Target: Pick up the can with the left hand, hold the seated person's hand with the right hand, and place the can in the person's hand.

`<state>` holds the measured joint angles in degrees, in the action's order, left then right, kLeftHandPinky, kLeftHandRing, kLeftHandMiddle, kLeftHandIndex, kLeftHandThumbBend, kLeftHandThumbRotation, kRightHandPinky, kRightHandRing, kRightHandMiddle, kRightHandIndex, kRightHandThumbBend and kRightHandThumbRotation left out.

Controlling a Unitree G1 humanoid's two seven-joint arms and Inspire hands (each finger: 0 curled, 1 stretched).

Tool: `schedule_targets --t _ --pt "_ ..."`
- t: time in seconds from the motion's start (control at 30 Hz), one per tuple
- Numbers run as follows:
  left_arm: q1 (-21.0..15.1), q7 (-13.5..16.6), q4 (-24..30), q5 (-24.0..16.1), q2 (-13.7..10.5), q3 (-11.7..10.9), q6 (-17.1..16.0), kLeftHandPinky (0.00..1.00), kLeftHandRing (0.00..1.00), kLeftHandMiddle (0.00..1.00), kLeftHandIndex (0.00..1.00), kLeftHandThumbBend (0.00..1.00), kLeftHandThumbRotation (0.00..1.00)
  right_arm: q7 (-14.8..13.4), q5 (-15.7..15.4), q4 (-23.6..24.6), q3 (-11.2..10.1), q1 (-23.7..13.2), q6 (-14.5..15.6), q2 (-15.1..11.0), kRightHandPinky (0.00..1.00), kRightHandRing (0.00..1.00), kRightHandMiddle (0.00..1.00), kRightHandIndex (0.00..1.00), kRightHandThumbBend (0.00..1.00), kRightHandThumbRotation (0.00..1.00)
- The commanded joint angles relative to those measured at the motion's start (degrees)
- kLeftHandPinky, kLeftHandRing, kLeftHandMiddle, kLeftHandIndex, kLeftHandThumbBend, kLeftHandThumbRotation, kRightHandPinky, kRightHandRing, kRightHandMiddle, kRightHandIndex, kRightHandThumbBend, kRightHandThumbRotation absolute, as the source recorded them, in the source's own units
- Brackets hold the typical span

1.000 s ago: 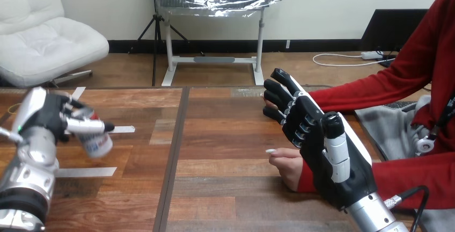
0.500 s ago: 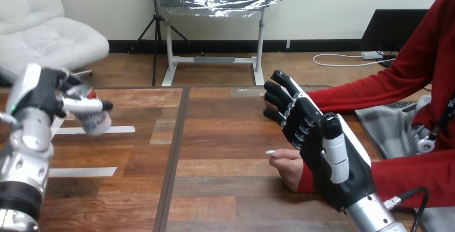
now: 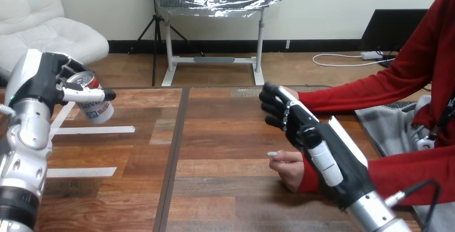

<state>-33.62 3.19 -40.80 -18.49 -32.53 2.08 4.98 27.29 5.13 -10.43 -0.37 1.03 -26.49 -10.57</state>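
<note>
My left hand (image 3: 45, 81) is curled round the can (image 3: 94, 104), held tilted above the table (image 3: 214, 189) at the far left, high enough to pass over the tape strips (image 3: 94, 130). My right hand (image 3: 327, 154) is at the right with fingers nearly straight, gripping nothing. It lies between the person's fisted near hand (image 3: 290, 168) and the person's far hand (image 3: 290, 91), but well above the table. Bare wood lies between the can and the person, so nothing blocks the carry.
</note>
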Motion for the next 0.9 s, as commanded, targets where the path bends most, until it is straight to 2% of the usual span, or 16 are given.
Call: schedule_targets --t 0.0,0.07,0.13,0.3,0.5,0.63,0.87 --pt "-0.83 -0.52 7.17 -0.85 -1.81 -0.56 0.79 0.38 0.42 0.46 0.48 0.81 0.0 -3.17 -3.93 -4.05 -2.49 -9.29 -4.21 -3.97 0.85 0.92 0.92 0.9 0.91 1.0" --pt "-0.49 -0.73 8.58 -0.92 -1.75 -0.59 1.34 0.39 0.42 0.46 0.48 0.81 0.0 -5.06 -7.57 -5.9 -2.51 -11.05 -6.04 -5.97 0.84 0.91 0.91 0.9 0.91 1.0" --pt "-0.13 -0.82 9.64 -0.81 -1.68 -0.72 1.26 0.39 0.42 0.46 0.48 0.82 0.0 -6.12 -9.53 -7.31 -2.5 -12.55 -6.56 -7.29 0.83 0.9 0.91 0.89 0.91 1.0" --pt "0.38 -0.93 11.72 -0.76 -1.32 -0.91 1.99 0.39 0.42 0.45 0.48 0.82 0.0 -7.09 -11.43 -10.83 -2.17 -15.9 -7.08 -9.66 0.81 0.88 0.9 0.89 0.96 1.0" --pt "0.88 -1.34 14.05 -0.55 -0.89 -1.1 3.29 0.38 0.41 0.45 0.47 0.81 0.0 -9.35 -17.78 -15.09 -0.56 -20.28 -7.41 -14.11 0.8 0.89 0.91 0.9 0.97 1.0" --pt "1.45 -1.62 15.97 -0.6 -0.77 -1.07 3.97 0.38 0.41 0.45 0.47 0.81 0.0 -11.58 -23.07 -19.69 1.02 -23.92 -9.04 -17.21 0.8 0.9 0.92 0.92 0.93 1.0" --pt "2.07 -1.36 16.85 -0.81 -0.67 -1.0 3.61 0.39 0.42 0.46 0.47 0.82 0.0 -12.57 -26.95 -26.65 2.62 -28.84 -9.69 -19.96 0.79 0.92 0.94 0.93 0.92 1.0"
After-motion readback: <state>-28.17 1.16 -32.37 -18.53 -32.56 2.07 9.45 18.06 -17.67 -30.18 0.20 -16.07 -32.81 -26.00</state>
